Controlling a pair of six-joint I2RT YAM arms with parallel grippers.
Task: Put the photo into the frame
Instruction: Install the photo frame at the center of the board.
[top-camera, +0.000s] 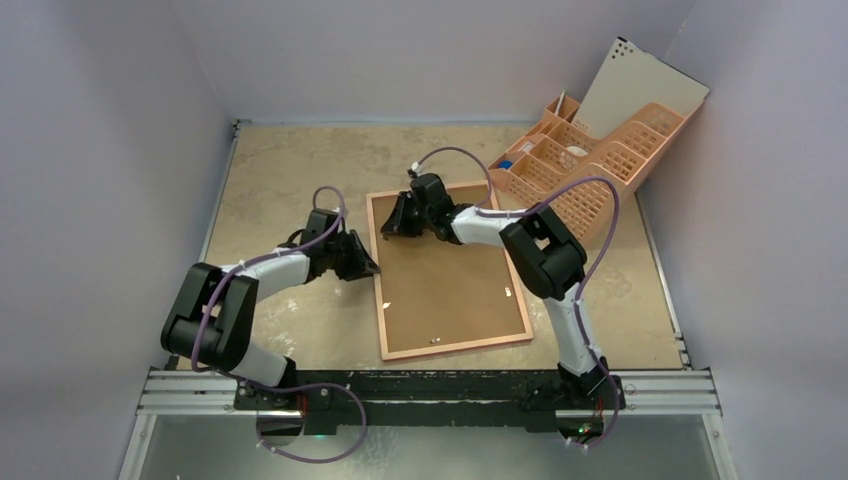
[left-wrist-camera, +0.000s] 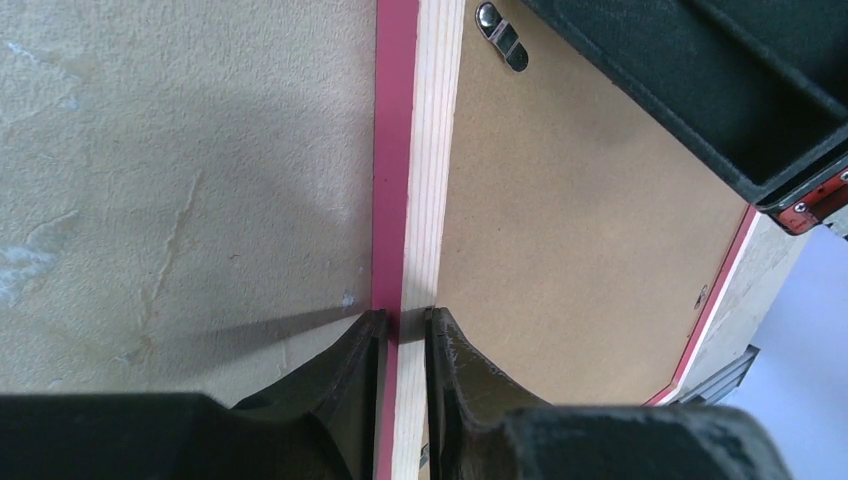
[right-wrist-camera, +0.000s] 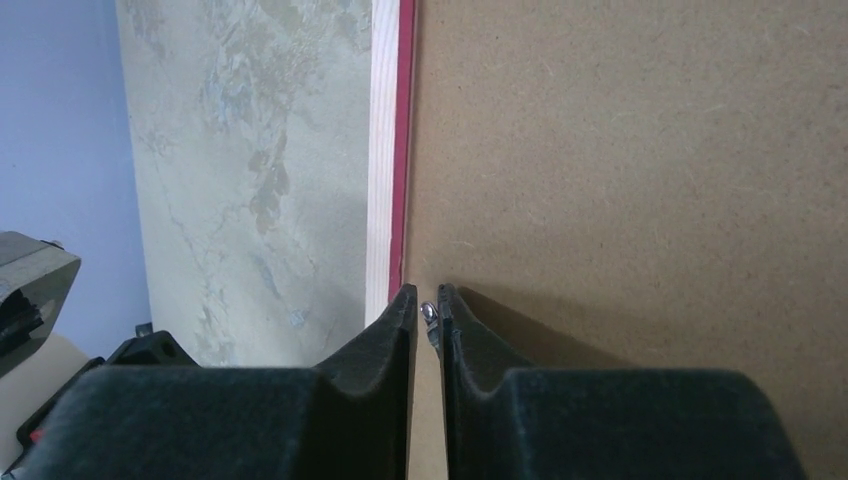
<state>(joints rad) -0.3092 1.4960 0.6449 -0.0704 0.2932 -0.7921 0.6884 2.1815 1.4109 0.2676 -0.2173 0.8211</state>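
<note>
Lying reverse-up: the frame. Left gripper is pinching its left rail; right gripper, jaws narrow, is poised around a metal tab.

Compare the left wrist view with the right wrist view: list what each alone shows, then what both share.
Left wrist only: the left hand gripping the side rail of the frame, a metal turn clip lying flat, and part of the right arm. Right wrist only: the right hand poised around a small metal tab, and part of the left arm. Both: the frame face down, its brown backing board, and the beige table.
</note>
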